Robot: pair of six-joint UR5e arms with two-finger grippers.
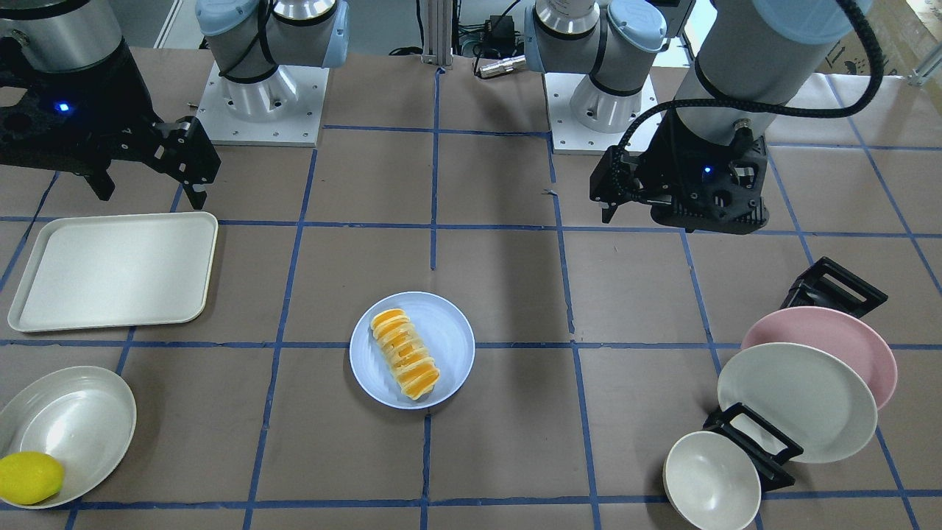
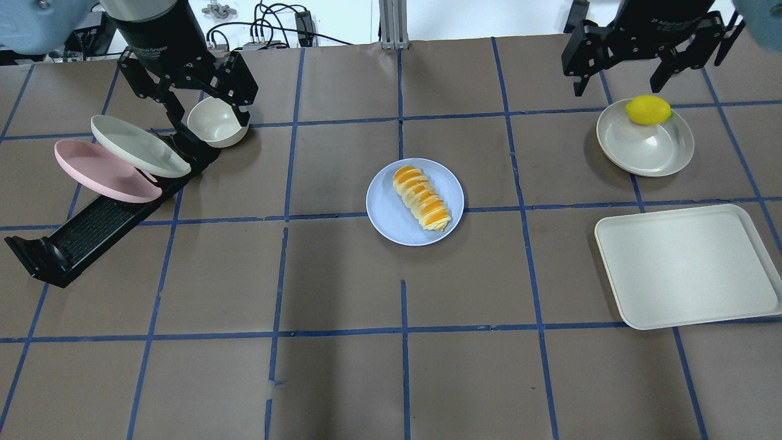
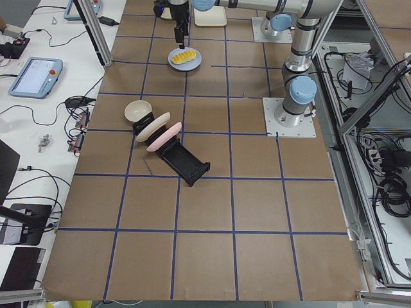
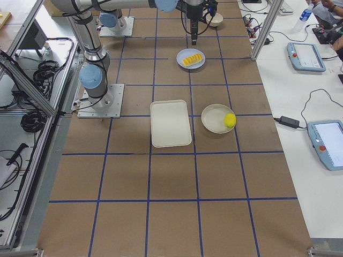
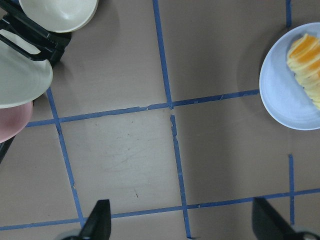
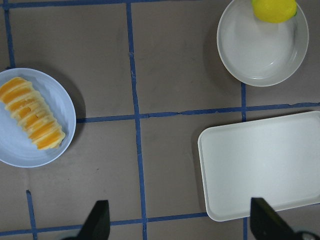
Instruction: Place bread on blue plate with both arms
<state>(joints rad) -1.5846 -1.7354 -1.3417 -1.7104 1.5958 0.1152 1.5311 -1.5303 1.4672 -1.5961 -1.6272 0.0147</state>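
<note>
The bread (image 2: 421,197), a ridged orange-and-cream loaf, lies diagonally on the blue plate (image 2: 391,214) at the middle of the table. Both also show in the front view, bread (image 1: 405,353) and plate (image 1: 450,331). My left gripper (image 2: 208,113) is open and empty, raised over bare table between the dish rack and the plate; its wrist view (image 5: 182,225) shows the plate (image 5: 285,95) at the right edge. My right gripper (image 2: 617,85) is open and empty, raised near the lemon bowl; its wrist view (image 6: 181,225) shows the bread (image 6: 31,120) at the left.
A black rack (image 2: 79,238) at the left holds a pink plate (image 2: 104,174), a cream plate (image 2: 137,146) and a cream bowl (image 2: 214,122). At the right stand a cream tray (image 2: 690,269) and a cream dish (image 2: 641,153) with a yellow lemon (image 2: 647,110).
</note>
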